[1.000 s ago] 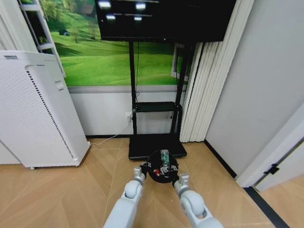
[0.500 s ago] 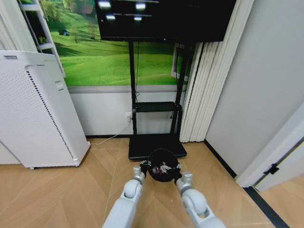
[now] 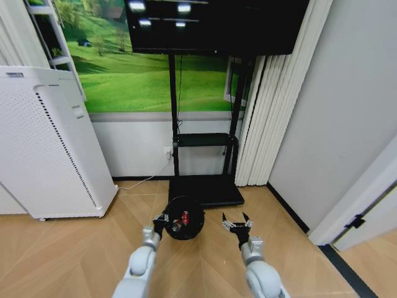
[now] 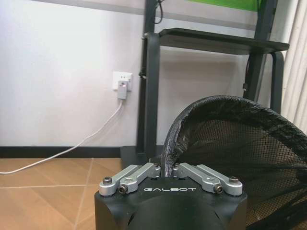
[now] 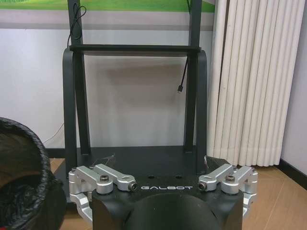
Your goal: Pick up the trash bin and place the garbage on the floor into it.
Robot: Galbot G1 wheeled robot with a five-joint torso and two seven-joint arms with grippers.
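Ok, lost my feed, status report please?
Left gripper shut on trash bin rim. Right gripper open, apart. Garbage inside. TV stand close ahead.

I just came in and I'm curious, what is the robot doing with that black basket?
The robot's left gripper is pinching the rim of the trash bin and holding it out in front, above the floor. There is garbage inside, a red piece you can see. The right gripper is open and holds nothing, off to the bin's side near the black TV stand.
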